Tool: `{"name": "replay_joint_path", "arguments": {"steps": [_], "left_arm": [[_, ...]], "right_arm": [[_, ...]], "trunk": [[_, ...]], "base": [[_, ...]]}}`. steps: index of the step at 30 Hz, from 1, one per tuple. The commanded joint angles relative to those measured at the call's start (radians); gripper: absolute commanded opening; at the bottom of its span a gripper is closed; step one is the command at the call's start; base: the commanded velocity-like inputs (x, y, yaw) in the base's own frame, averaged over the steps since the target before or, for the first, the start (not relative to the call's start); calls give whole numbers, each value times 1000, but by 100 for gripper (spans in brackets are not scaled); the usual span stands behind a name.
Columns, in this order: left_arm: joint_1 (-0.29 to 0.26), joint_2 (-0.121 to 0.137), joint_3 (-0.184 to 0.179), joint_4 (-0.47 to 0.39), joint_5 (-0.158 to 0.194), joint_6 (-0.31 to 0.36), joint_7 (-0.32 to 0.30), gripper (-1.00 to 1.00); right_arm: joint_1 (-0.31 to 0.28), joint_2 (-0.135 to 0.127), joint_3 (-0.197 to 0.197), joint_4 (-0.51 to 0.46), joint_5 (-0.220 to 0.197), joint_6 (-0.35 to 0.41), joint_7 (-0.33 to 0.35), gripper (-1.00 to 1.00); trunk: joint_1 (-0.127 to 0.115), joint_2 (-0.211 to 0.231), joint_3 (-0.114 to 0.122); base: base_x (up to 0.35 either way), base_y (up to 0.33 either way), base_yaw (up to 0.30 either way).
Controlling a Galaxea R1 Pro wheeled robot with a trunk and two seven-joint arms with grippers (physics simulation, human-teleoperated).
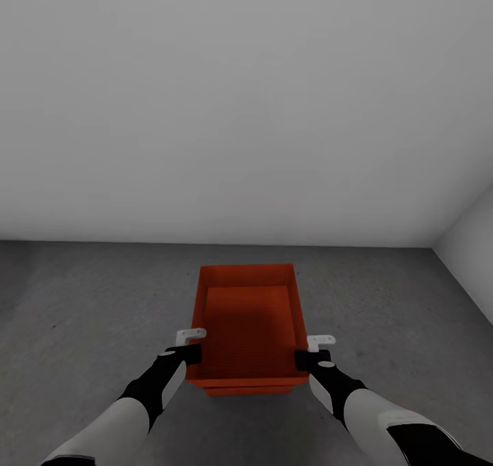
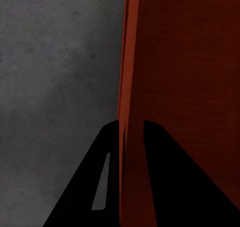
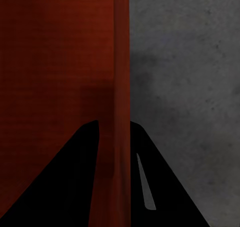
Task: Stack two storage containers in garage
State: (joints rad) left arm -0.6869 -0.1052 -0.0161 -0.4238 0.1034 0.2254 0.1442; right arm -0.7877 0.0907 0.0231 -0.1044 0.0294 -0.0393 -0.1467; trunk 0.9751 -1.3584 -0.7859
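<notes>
One orange-red storage container [image 1: 250, 322] hangs open side up over the dark grey concrete floor [image 1: 89, 302] of the garage, held between both arms. My left gripper [image 1: 192, 350] is shut on its left wall near the near corner, and my right gripper [image 1: 305, 356] is shut on its right wall. In the left wrist view the black fingers [image 2: 165, 157] straddle the red wall [image 2: 190, 62], with my left gripper [image 2: 131, 124] on it. In the right wrist view my right gripper [image 3: 114, 123] pinches the wall [image 3: 55, 52] the same way. A thin orange-red strip [image 1: 246, 388] shows just under the near wall; I cannot tell what it is.
A plain grey-white wall [image 1: 246, 110] stands a short way beyond the container. A second wall [image 1: 472, 240] meets it in a corner at the far right. Mottled concrete [image 2: 55, 62] spreads out on both sides of the container.
</notes>
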Motion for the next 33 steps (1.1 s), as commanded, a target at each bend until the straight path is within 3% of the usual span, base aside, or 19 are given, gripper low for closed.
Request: {"name": "replay_joint_path", "arguments": {"steps": [1, 6, 13, 33], "left_arm": [[0, 1, 10, -2, -7, 8, 57, -100], [0, 1, 10, -3, -7, 8, 57, -100], [0, 1, 9, -2, -7, 8, 57, -100], [0, -1, 8, -1, -7, 8, 57, -100]], "right_arm": [[-1, -29, -26, -1, 11, -4, -56, -100], [-1, -29, -26, -1, 11, -4, -56, -100], [-1, -29, -26, -1, 11, -4, -56, -100], [-1, -29, -26, -1, 11, -3, -56, -100]], "trunk": [[4, -8, -4], [23, -43, -20], [23, -43, -20], [100, -183, -82]], "base": [[0, 0, 0], [0, 0, 0], [0, 0, 0], [0, 0, 0]]}}
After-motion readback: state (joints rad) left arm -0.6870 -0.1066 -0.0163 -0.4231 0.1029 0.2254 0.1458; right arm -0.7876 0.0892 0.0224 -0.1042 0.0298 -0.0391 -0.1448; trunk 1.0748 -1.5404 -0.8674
